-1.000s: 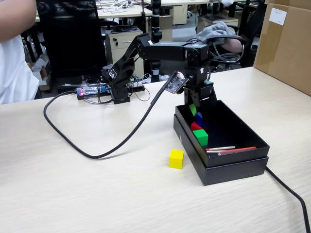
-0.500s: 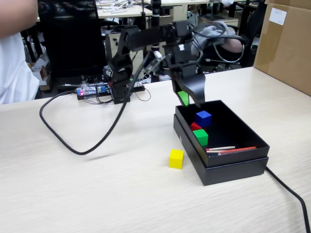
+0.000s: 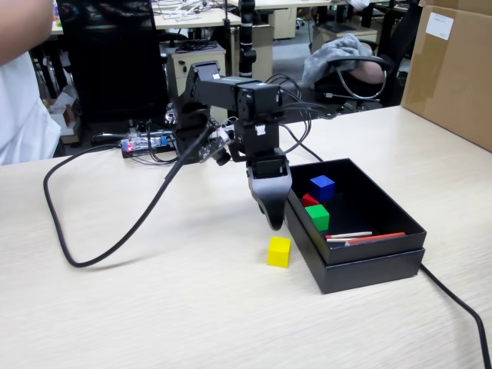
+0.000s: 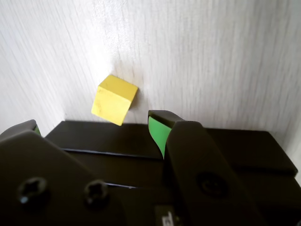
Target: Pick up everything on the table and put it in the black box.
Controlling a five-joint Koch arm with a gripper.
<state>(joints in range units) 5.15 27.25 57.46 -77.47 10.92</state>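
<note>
We looked at the fixed view first. Half a sec before, the arm was up over the black box [image 3: 361,206], w/ the end effector [image 3: 273,219] above the back of it. A full sec before, it was low inside the box by the blue cube [image 3: 322,187]. Now it had swung out of the box and come down on the side nearer the arm's base. It hung just above the yellow cube [image 3: 279,251], not touching it.

The blue cube sat in the box, next to the red cube [image 3: 308,200] and the green cube [image 3: 317,217]. So three were in. The yellow cube was the only one left on the tabletop [image 3: 154,307], just beside the box wall.

In the wrist view the end effector [image 4: 91,128] was spread apart and empty. We saw one green-padded tip on the right and the other at the far left edge, w/ a wide gap btw them. The yellow cube [image 4: 114,99] lay past the tips, a bit to the left, and the box edge [image 4: 117,136] ran just under them.

The thick black cable [image 3: 100,231] had dragged along w/ the arm and now looped farther left.

We think the drop of the blue one was done, and the yellow one was next. The box wall sat very close, so one tip may bump it.
</note>
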